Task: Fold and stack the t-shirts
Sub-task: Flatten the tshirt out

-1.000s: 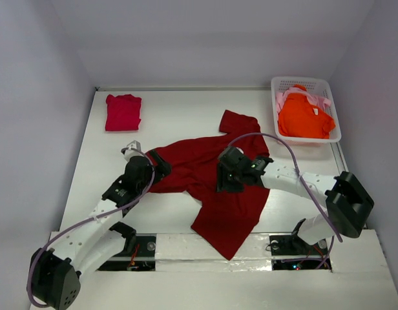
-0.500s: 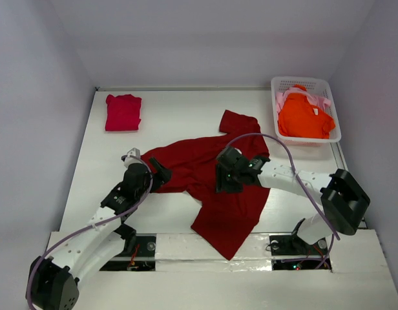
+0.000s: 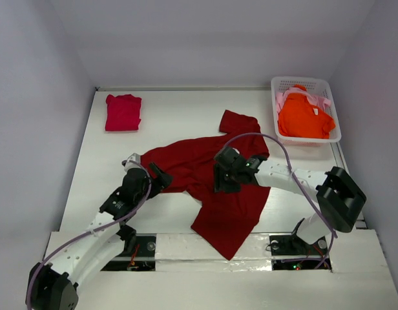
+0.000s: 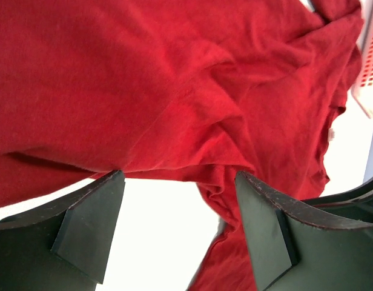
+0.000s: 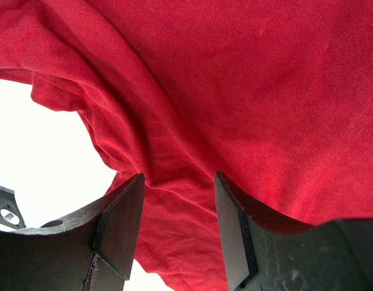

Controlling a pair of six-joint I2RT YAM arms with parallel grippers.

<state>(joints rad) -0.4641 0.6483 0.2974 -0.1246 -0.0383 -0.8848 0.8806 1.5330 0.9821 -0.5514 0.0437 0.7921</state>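
The large dark red t-shirt [image 3: 218,187] lies crumpled across the middle of the table, its lower part reaching the near edge. My left gripper [image 3: 157,177] is open at the shirt's left edge; in the left wrist view [image 4: 177,224] bare table and a fold of the dark red shirt [image 4: 174,91] lie between the jaws. My right gripper [image 3: 221,179] is open low over the shirt's middle; in the right wrist view [image 5: 177,224] red cloth [image 5: 247,91] fills the gap. The crimson-pink shirt [image 3: 123,112] lies folded at the far left. The orange shirt [image 3: 304,116] and pale pink shirt [image 3: 281,98] lie in the basket.
The white lattice basket [image 3: 333,110] stands at the far right corner. Grey walls close in the table on the left, back and right. The right arm's cable [image 3: 276,143] arcs above the shirt.
My left gripper has drawn back toward the near edge, uncovering more of the shirt's left edge. My right gripper has barely moved over the shirt.
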